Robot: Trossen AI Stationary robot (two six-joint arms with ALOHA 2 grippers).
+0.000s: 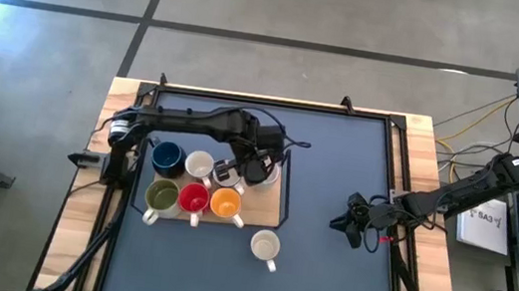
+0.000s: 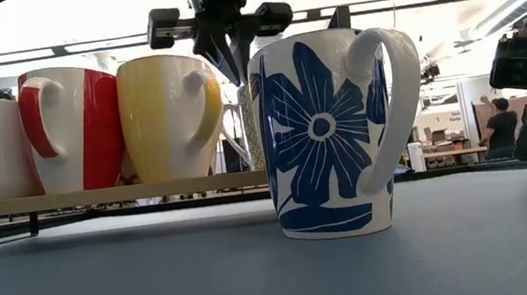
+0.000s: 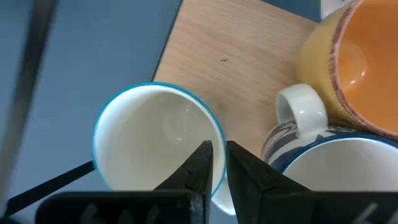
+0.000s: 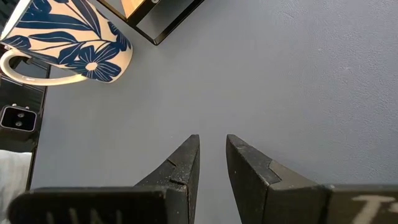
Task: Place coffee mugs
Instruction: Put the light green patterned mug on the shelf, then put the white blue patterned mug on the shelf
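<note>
From above I see my left gripper [image 1: 228,173] over the mugs on the board [image 1: 266,207]; my left wrist shows narrow fingers [image 3: 198,165] straddling a white mug's [image 3: 155,134] rim; right fingers [image 4: 186,163] narrowly parted, empty, above the counter [image 4: 298,74]

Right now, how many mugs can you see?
8: blue, white, two by the left hand; olive, red, orange in front; flowered one on the mat. More may hide.
</note>
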